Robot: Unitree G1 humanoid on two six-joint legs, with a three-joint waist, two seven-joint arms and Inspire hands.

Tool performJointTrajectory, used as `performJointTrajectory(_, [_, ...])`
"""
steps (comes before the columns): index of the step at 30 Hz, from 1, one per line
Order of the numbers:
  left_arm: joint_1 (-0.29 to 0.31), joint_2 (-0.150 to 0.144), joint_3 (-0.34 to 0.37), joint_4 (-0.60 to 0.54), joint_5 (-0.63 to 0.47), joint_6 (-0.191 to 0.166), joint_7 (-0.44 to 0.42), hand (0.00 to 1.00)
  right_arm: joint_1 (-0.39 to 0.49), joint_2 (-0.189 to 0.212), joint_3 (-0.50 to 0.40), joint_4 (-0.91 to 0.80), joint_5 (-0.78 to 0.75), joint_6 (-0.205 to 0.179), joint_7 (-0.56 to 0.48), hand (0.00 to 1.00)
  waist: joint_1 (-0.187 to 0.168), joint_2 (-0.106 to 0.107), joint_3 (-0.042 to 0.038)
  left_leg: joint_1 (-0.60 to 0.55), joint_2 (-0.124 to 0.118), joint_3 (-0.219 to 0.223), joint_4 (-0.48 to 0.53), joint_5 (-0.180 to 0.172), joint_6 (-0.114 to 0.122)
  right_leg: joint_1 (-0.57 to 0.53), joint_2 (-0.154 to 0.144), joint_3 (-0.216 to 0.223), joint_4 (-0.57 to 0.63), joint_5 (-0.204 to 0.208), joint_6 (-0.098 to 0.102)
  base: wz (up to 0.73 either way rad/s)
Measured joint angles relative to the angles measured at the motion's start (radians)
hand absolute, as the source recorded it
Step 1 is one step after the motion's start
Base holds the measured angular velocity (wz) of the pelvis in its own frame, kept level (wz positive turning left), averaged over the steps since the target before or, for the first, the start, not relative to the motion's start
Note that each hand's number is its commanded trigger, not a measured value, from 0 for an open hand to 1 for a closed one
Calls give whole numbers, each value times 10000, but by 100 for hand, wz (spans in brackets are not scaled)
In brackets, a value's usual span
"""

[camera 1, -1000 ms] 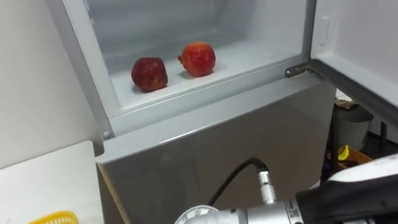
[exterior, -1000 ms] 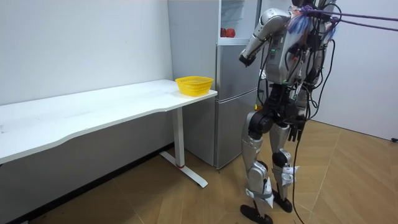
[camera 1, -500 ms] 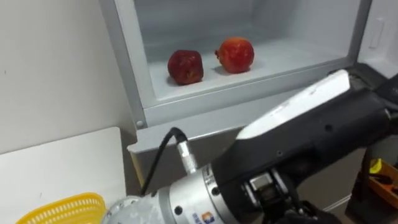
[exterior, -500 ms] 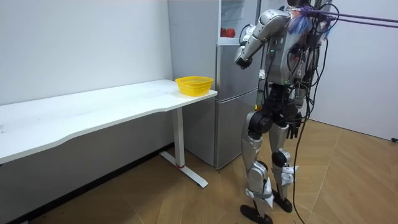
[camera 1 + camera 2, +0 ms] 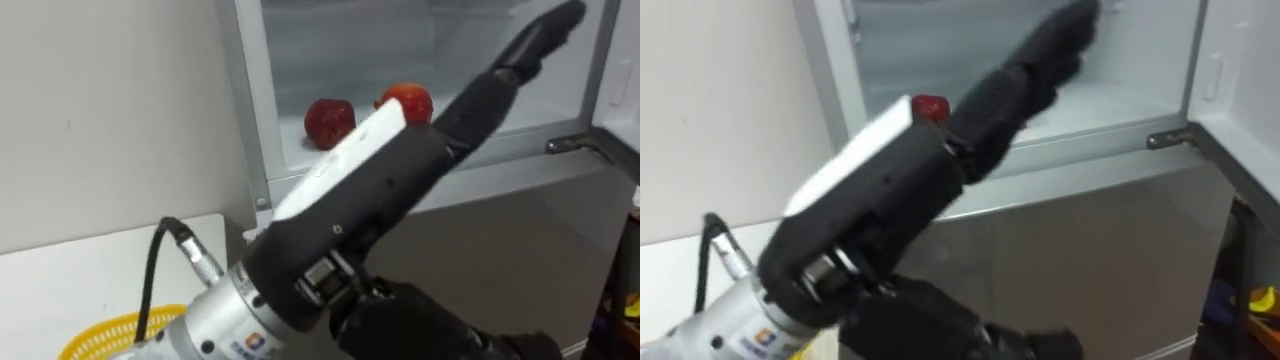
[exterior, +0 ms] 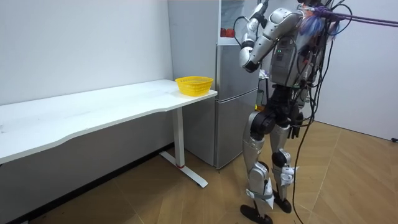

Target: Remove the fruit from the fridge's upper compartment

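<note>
Your left hand (image 5: pixel 400 160) reaches into the open upper fridge (image 5: pixel 245 110), fingers straight and together. The left eye view shows you a darker red fruit (image 5: pixel 328 122) and a brighter red fruit (image 5: pixel 408 100). In the right eye view the hand covers all but a red sliver.

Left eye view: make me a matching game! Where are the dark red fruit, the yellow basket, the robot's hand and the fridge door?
Things:
1. dark red fruit
2. yellow basket
3. left hand
4. fridge door

Places:
A. on the white table
B. open, at the right edge
C. on the shelf of the upper fridge, left of the brighter red fruit
D. held up in front of the fridge, fingers straight

Pairs: 1-C, 2-A, 3-D, 4-B.
</note>
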Motion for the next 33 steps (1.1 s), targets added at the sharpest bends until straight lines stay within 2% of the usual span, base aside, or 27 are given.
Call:
performJointTrajectory(4, [98, 88, 782, -286, 1, -62, 508, 0, 176, 10, -398, -147, -1, 6, 0, 0, 254, 4, -18, -49, 12, -37, -2, 5, 8, -25, 12, 15, 5, 6, 6, 0])
performJointTrajectory(6, [724, 133, 1416, -602, 7, -253, 779, 0, 235, 15, -750, -144, 2, -6, -35, 0, 358, 48, -47, -72, 7, -36, -20, 7, 4, 11, 15, -4, 21, 9, 7, 0])
performJointTrajectory(7, [879, 133, 1576, -633, 20, -279, 815, 0, 270, 15, -854, -144, 2, -20, -50, 0, 409, 56, -53, -74, 3, -36, -19, 7, 4, 16, 12, -31, 13, 10, 6, 5])
performJointTrajectory(10, [1397, 137, 2626, -640, 385, -288, 1043, 0, 422, 29, -1229, -139, 38, -138, -112, 0, 598, 65, -53, -105, -16, -145, 11, 15, -9, 90, 2, -218, -10, 11, 4, 16])
performJointTrajectory(13, [1919, 160, 3704, -579, 719, -331, 1885, 0, 710, 27, -1592, -239, 0, -213, -162, 0, 913, 120, -23, 22, -14, -173, -33, 22, -22, 147, 12, -214, -12, 10, 6, -2])
performJointTrajectory(14, [2281, 185, 4188, -582, 834, -356, 2171, 0, 733, 35, -1801, -297, -35, -227, -178, 0, 1033, 157, -17, 33, -27, -182, -36, 22, -24, 166, 18, -203, -13, 8, 7, 0])
performJointTrajectory(16, [2738, 272, 4938, -577, 869, -356, 2718, 0, 770, 33, -2131, -307, -83, -230, -277, 0, 1049, 211, 65, -7, -43, -282, -32, 21, -25, 156, 18, -254, -24, 8, 7, 7])
performJointTrajectory(18, [3204, 327, 5835, -529, 850, -370, 3412, 0, 798, 19, -2356, -284, -99, -212, -358, 0, 1204, 242, 96, -146, -49, -325, -27, 21, -24, 114, 13, -286, -27, 6, 6, 6])
performJointTrajectory(21, [3504, 328, 6673, -288, 859, -436, 4277, 0, 898, 2, -2664, -290, -137, -199, -304, 0, 1401, 271, 110, -139, -43, -355, -57, 14, -21, 122, 4, -329, -94, -7, 9, 3])
performJointTrajectory(23, [3676, 328, 7296, -127, 859, -504, 4878, 0, 990, 2, -2846, -433, -154, -217, -350, 0, 1514, 348, 73, -142, -54, -372, -117, 15, -21, 164, 8, -348, -168, 4, 11, 2])
performJointTrajectory(24, [3916, 324, 7655, 27, 848, -697, 5335, 0, 1114, 5, -2913, -534, -178, -227, -380, 0, 1517, 347, 66, -108, -107, -408, -148, 17, -20, 205, -6, -396, -172, 2, 18, 8])
performJointTrajectory(26, [4304, 319, 8036, 345, 818, -893, 5903, 0, 1226, 26, -2915, -602, -181, -227, -389, 0, 1555, 369, 63, 8, -157, -517, -187, 26, -25, 310, -21, -473, -179, -30, 52, 15])
performJointTrajectory(29, [4915, 243, 8315, 883, 578, -903, 6780, 0, 1372, 42, -2917, -659, -180, -196, -475, 0, 1596, 380, 65, 20, -202, -686, -185, 25, -24, 385, -29, -506, -184, -59, 80, 12])
performJointTrajectory(31, [5100, 247, 8427, 1565, 310, -1034, 7164, 0, 1383, 43, -2909, -704, -118, -191, -544, 0, 1665, 381, 66, 46, -203, -714, -189, 25, -24, 375, -28, -470, -172, -60, 82, 4])
performJointTrajectory(33, [5173, 273, 8515, 2980, -265, -1040, 7547, 0, 1364, 24, -2917, -928, -3, -93, -555, 0, 1739, 419, 74, 15, -199, -706, -196, 26, -26, 318, -33, -519, -158, -67, 72, -2])
